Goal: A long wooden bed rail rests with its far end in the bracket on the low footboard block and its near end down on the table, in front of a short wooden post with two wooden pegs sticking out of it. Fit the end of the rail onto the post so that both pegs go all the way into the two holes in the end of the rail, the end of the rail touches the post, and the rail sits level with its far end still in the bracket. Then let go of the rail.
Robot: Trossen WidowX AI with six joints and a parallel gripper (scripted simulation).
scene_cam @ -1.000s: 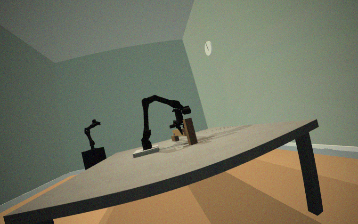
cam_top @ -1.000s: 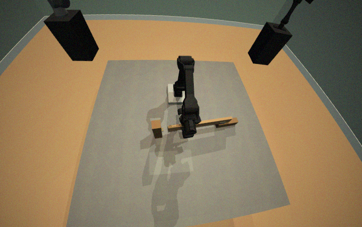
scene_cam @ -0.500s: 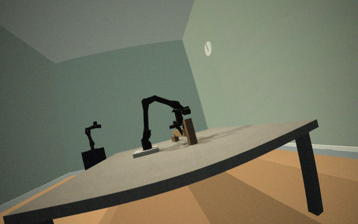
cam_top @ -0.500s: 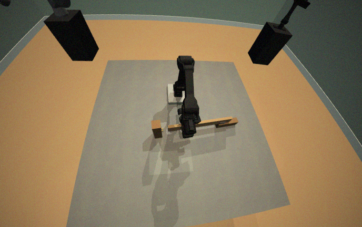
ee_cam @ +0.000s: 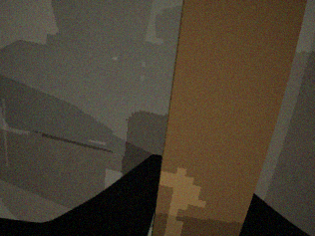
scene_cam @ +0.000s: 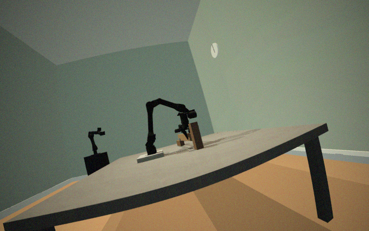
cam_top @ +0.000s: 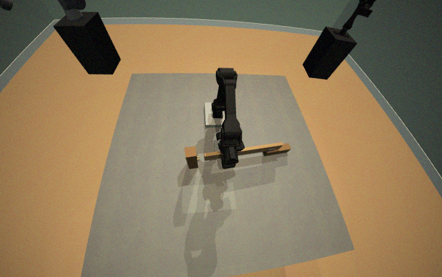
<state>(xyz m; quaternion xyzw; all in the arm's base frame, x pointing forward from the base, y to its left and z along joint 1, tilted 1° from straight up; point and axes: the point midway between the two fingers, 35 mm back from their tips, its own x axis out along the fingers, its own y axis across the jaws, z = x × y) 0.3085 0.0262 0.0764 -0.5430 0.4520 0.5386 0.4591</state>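
Rail [cam_top: 260,148] [ee_cam: 226,109] grasped by the tool [cam_top: 229,159] [scene_cam: 186,137], near end just short of the post [cam_top: 191,157] [scene_cam: 196,135] — apart, far end at the block [cam_top: 286,148].

Arm [cam_top: 230,107] [scene_cam: 149,117]: 1 pc., matte blk., long slim links w/ rounded, bulky joints. Gripper [cam_top: 229,156] [scene_cam: 186,133] [ee_cam: 181,168]: same blk.; fingers w/ tapering, angular outline, plain dk. faces. Blk. blocky housing [scene_cam: 192,113] nr. wrist. Fine detail: too dk. to read.

Arm arched, gripper [cam_top: 229,159] [scene_cam: 186,138] [ee_cam: 181,168] down, clamped
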